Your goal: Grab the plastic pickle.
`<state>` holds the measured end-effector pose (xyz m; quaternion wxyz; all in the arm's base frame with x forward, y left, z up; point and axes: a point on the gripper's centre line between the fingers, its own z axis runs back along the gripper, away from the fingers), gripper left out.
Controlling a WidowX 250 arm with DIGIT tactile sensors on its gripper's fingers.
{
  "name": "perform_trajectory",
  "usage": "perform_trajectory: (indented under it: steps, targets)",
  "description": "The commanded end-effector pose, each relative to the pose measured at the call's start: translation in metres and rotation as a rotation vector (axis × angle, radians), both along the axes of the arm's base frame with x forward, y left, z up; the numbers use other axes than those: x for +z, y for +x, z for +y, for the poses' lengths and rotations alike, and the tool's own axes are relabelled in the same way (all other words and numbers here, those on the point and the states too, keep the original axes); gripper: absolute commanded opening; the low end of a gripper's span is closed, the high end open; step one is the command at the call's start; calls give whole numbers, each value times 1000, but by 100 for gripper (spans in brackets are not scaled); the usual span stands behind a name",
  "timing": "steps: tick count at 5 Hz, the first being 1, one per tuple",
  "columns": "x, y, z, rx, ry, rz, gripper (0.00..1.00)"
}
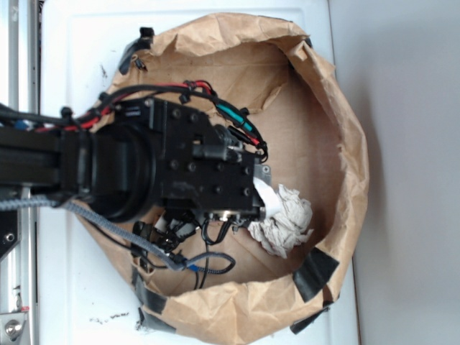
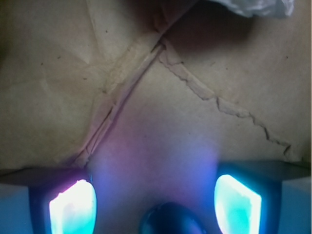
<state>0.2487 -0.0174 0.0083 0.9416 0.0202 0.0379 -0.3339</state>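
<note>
Black robot hand (image 2: 155,200), glowing fingers (image 2: 70,207) apart, over small dark rounded pickle (image 2: 170,219) in brown paper bag (image 1: 345,129), crumpled white paper wad (image 1: 287,223) near.

Robot test bench, lab-type setup. White tabletop (image 1: 72,302), scuffed with dark specks, and a metal rail (image 1: 18,57) with bolts behind the arm. Around and below the claw, a makeshift bin: brown paper bag (image 1: 345,144) rolled down, patched with black tape (image 1: 315,272). Exposed red, green and black wiring (image 1: 215,97) bundled on the arm. Plain grey surface beyond the bag.
</note>
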Motion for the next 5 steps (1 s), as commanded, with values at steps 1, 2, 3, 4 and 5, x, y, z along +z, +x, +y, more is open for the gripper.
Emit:
perform_trajectory:
  steps: [1,2,3,4,5]
  targets:
    - [44,-20,13,16,-134,-80,100]
    - [61,-34,26,19,-191,-96,100]
    - [55,-41,27,24,-163,-92,100]
    - [37,-45,30,22,-145,-58,100]
    - [16,-39,29,23,-119,-24,100]
